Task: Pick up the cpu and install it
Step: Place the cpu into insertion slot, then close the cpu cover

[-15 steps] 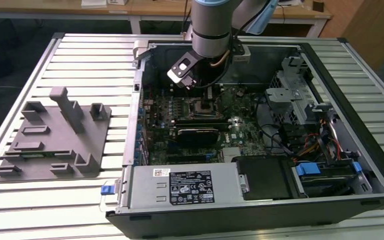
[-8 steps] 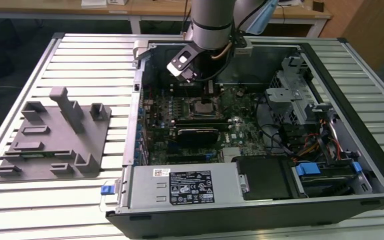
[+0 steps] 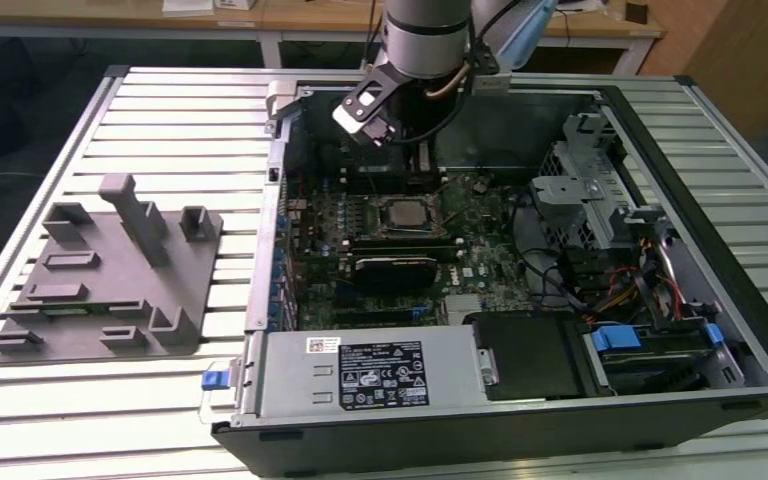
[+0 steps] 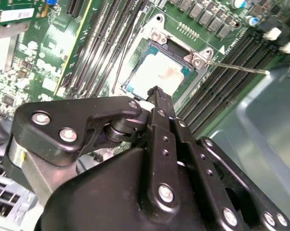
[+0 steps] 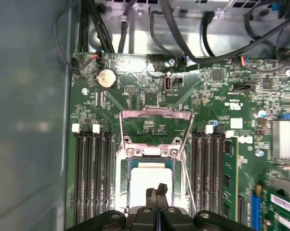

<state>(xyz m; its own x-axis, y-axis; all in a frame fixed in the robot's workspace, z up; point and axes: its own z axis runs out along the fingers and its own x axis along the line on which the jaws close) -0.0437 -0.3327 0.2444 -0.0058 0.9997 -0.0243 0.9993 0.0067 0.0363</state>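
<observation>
The cpu (image 5: 144, 177), a silvery-grey square with a pale rim, lies flat in the open socket on the green motherboard (image 5: 135, 91). It also appears in the second wrist view (image 4: 157, 72) and in the exterior view (image 3: 404, 213). The socket's metal frame (image 5: 157, 126) is flipped up away from it, and the thin lever (image 4: 236, 67) sticks out to one side. My gripper (image 5: 157, 191) hovers just above the chip's edge. Its two black fingertips are pressed together with nothing between them, as the second wrist view (image 4: 156, 92) also shows. In the exterior view the gripper (image 3: 418, 165) hangs inside the case above the socket.
The open computer case (image 3: 704, 300) lies on a slatted metal table (image 3: 157, 110). A grey plastic tray with upright posts (image 3: 104, 280) sits at the exterior view's left. Memory slots (image 5: 92, 173) flank the socket. Cables (image 5: 183, 29) and drive bays (image 3: 598, 190) crowd the case's walls.
</observation>
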